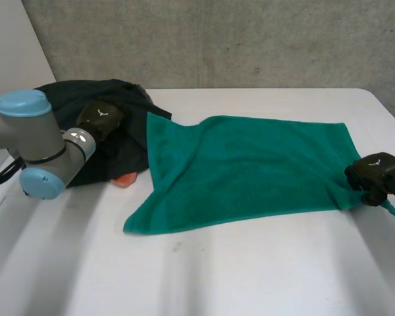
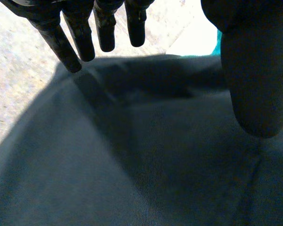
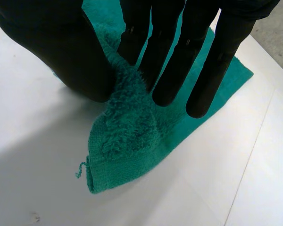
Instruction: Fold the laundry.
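Note:
A green towel [image 1: 250,164] lies spread on the white table [image 1: 217,270], one corner trailing toward the front left. My right hand [image 1: 372,172] is at the towel's near right corner, shut on it. In the right wrist view the thumb [image 3: 70,56] and straight fingers [image 3: 170,61] pinch the bunched corner of the towel [image 3: 132,136]. My left hand [image 1: 100,118] hovers over a dark garment [image 1: 128,145] heaped at the back left. Its fingers [image 2: 106,28] and thumb [image 2: 254,75] are straight and spread above the dark cloth [image 2: 132,155], holding nothing.
A small orange item [image 1: 125,179] peeks out from under the dark garment's front edge, next to the towel. The towel's left edge overlaps the dark heap. A concrete wall [image 1: 250,39] runs behind the table, and bare table surface lies in front of the towel.

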You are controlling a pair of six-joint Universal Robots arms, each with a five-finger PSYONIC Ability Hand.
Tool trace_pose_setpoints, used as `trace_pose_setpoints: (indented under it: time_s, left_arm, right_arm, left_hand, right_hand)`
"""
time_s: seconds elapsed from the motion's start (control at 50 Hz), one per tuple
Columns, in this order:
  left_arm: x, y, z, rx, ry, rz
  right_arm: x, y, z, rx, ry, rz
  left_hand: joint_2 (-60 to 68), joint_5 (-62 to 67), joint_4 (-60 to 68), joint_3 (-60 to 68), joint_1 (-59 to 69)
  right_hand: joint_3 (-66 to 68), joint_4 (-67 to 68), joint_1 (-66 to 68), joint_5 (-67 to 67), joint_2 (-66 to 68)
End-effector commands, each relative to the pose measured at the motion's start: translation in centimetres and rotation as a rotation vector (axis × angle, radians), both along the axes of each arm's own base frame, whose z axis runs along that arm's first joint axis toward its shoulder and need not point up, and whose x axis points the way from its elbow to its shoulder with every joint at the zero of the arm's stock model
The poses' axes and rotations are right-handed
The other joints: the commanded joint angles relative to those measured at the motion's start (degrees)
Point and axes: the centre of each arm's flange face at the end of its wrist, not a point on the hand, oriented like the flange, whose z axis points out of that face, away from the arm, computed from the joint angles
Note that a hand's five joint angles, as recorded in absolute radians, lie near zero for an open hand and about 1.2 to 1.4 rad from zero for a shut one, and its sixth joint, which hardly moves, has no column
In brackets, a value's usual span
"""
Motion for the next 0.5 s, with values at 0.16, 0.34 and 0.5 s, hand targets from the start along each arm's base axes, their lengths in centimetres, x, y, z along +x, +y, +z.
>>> trace_pose_setpoints:
  time_s: [0.16,0.34,0.5]
  left_arm:
    - [-0.3,-3.9,-5.2,-0.103,-0.197,-0.056]
    - [6.8,-8.7,-4.8,-0.253,-0.439,0.247]
    - [11.2,-10.3,-4.4,-0.251,-0.527,0.345]
  right_arm:
    - [-0.1,0.7,-0.8,0.000,0.016,-0.012]
    - [0.2,0.9,-0.4,-0.016,0.030,-0.009]
    - [0.9,1.1,0.0,-0.035,0.028,0.008]
  left_hand:
    - [67.9,67.3,68.4,68.2,68.0]
    - [67.9,67.4,68.4,68.2,68.0]
    - [67.9,67.4,68.4,68.2,68.0]
  right_hand:
    - [12.1,11.6,16.1,13.5,13.1]
    - [12.1,11.6,16.1,13.5,13.1]
    - [12.1,11.6,16.1,13.5,13.1]
